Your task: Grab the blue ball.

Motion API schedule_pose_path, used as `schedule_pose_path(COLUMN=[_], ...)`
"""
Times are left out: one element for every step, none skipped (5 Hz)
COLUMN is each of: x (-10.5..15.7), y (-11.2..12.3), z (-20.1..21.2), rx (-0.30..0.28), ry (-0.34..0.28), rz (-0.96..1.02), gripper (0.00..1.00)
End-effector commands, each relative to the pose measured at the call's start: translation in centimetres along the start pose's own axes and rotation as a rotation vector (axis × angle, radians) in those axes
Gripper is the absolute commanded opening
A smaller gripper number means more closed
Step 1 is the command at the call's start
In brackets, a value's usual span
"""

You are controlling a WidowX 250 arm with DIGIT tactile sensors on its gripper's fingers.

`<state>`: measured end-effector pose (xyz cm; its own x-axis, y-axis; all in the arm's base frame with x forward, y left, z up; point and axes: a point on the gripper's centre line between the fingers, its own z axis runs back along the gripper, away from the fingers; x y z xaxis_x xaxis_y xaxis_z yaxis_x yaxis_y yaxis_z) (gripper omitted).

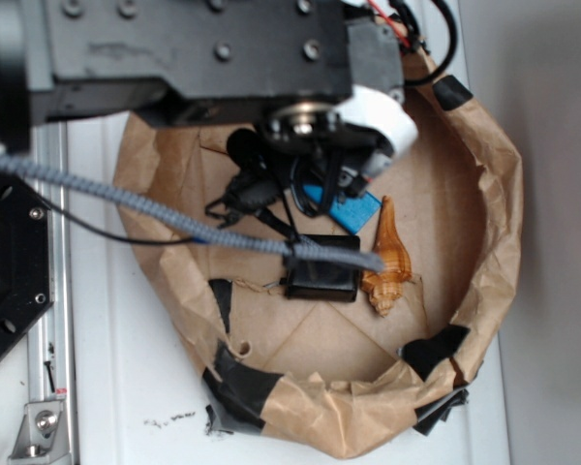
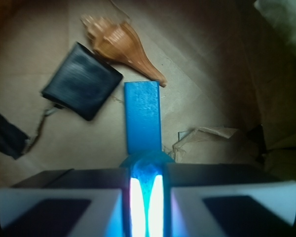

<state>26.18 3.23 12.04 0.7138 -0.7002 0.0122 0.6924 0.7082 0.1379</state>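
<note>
Wrist view: pincer (image 2: 144, 197) nearly closed on what appears to be the blue ball (image 2: 145, 170); blue block (image 2: 143, 116), black box (image 2: 82, 80) and shell (image 2: 121, 44) beyond.

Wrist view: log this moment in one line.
hand: shut on blue ball | blue block: flat on paper, ahead | shell, black box: untouched

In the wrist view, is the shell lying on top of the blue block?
No. The shell lies on the paper beyond the block's far end, with only its pointed tip near the block's corner.
</note>
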Motion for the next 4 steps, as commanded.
schedule_pose_path(x=[1.7,1.4,0.8,0.3], y=[-0.1,-0.8,-1.3,-1.5], z=[2.5,3.3,4.2,3.7], rx=[0.063,0.033,-0.042,-0.118], ry=[-0.010,0.043,0.016,0.046], rz=[0.057,0.203,0.448,0.524], gripper=[0.00,0.00,0.00,0.00])
